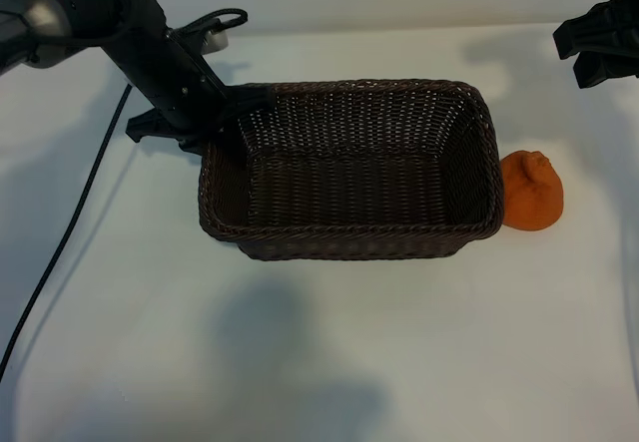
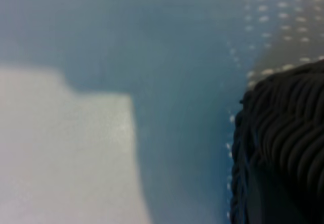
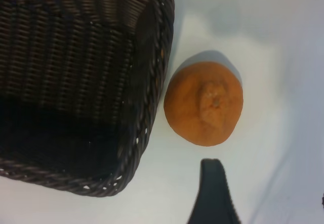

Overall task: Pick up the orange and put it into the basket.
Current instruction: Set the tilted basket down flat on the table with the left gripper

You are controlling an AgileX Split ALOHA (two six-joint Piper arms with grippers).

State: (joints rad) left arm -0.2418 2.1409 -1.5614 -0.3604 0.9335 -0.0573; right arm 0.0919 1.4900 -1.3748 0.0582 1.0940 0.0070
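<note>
The basket sits in the middle of the white worktop, long side running from nine to three o'clock, and nothing lies inside it. The orange rests on the worktop just outside the basket's three o'clock end, touching or nearly touching the rim, its puckered knob facing up.

The left arm reaches in from ten o'clock and slopes steeply down, its gripper at the basket's ten o'clock corner. The left wrist view shows mostly worktop, with braided rim only at its right edge, so whether the narrowly set jaws are pinching the rim cannot be told. A black cable trails from this arm across the worktop toward seven o'clock.

The right arm hangs at two o'clock, above and beyond the orange, angled down. Its gripper stands open with nothing in it; one dark finger shows near the orange, not touching it.
</note>
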